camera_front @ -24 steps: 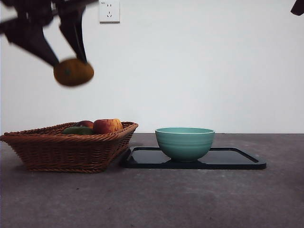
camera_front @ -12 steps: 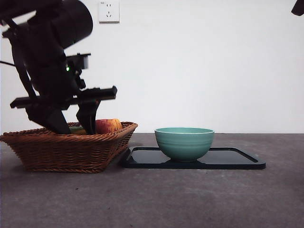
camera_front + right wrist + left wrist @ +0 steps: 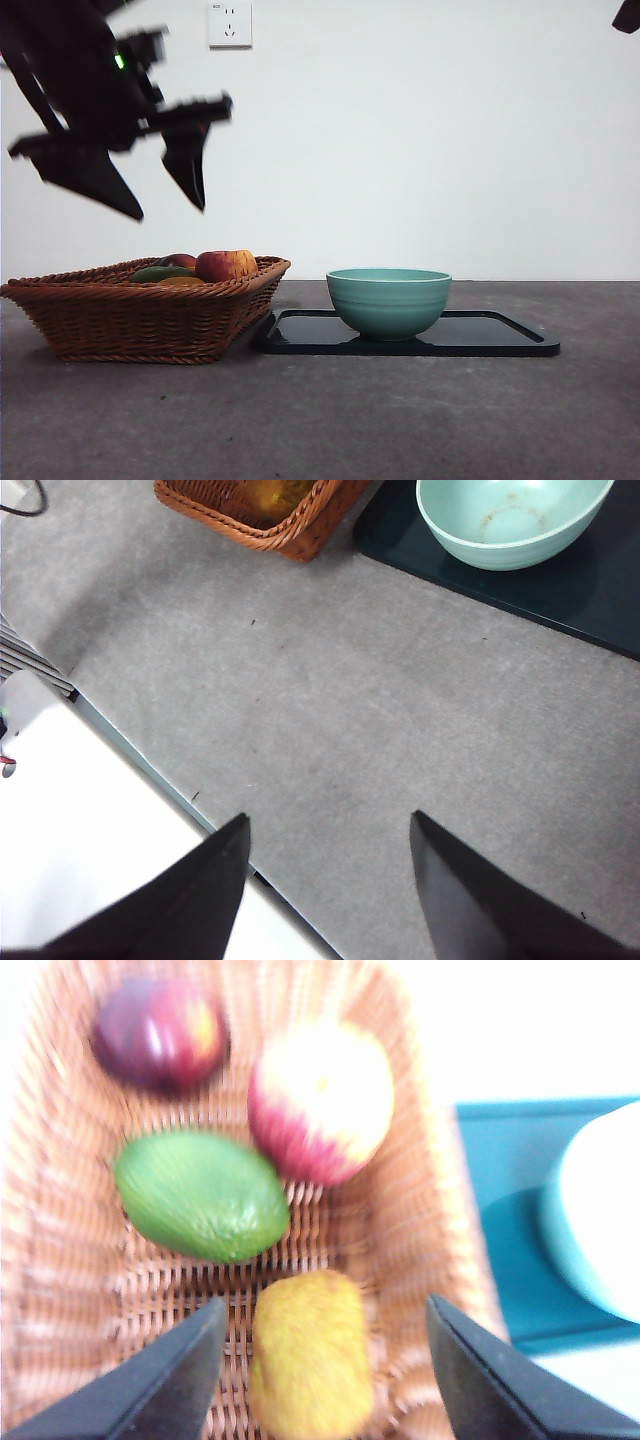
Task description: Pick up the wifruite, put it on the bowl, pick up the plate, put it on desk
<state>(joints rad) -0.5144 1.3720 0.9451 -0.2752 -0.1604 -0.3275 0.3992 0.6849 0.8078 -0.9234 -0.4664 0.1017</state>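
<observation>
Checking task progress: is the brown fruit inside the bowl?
No, the brown fruit lies in the basket; the bowl holds nothing.

Legible text: none. Wall socket carries a tiny mark at its top left corner, unreadable.

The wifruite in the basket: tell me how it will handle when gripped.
The wifruite is small, oval and rounded, so it would probably roll or twist between narrow jaws. Its dull skin looks unlikely to slip much. Lying on the basket weave beside other fruit, it may shift if nudged.
</observation>
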